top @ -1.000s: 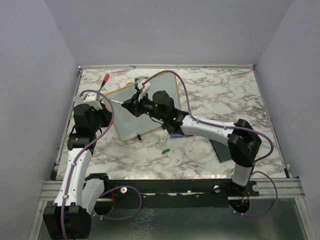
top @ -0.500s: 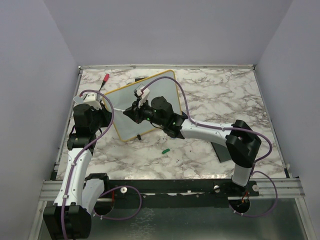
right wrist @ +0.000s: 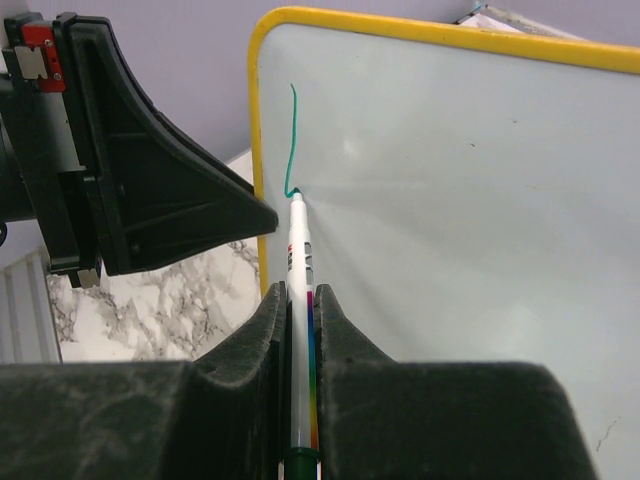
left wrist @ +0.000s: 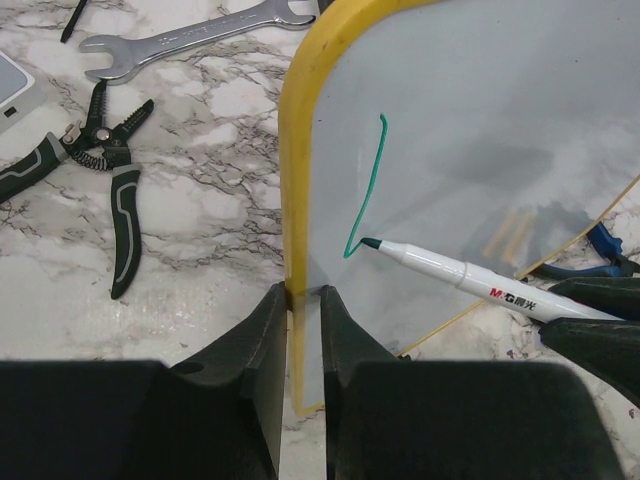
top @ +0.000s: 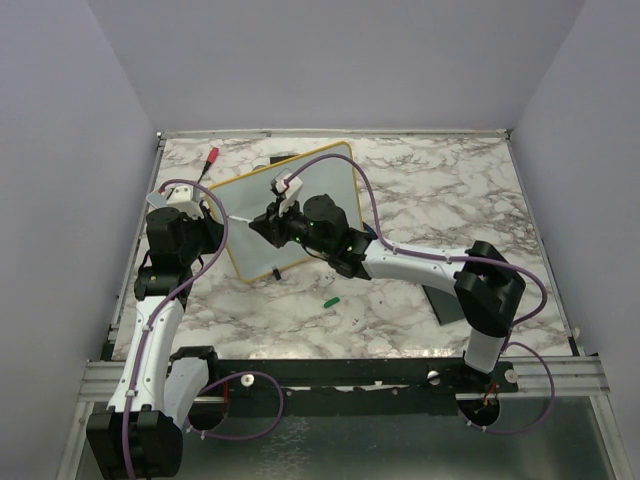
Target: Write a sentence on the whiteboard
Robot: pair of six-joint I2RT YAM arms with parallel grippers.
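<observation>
The whiteboard [top: 335,172] with its yellow frame stands tilted on the marble table. My left gripper [left wrist: 303,295] is shut on the board's left frame edge [left wrist: 292,200]. My right gripper [right wrist: 300,295] is shut on a white marker [right wrist: 298,250], and the marker's green tip touches the board near that edge. One curved teal-green stroke [left wrist: 365,190] is on the board, ending at the tip; it also shows in the right wrist view [right wrist: 292,130]. No words are readable on the board. In the top view the marker [top: 243,218] spans between my right gripper [top: 262,222] and my left gripper [top: 222,214].
A green marker cap [top: 331,299] lies in front of the board. A red-handled tool [top: 212,156] lies at the far left. A flat black pad [top: 440,300] lies under the right arm. A wrench [left wrist: 190,38] and black pliers [left wrist: 110,170] lie left of the board.
My right gripper has shifted slightly down with the marker. The board's far edge looks as raised as a second ago. The left gripper has kept its hold.
</observation>
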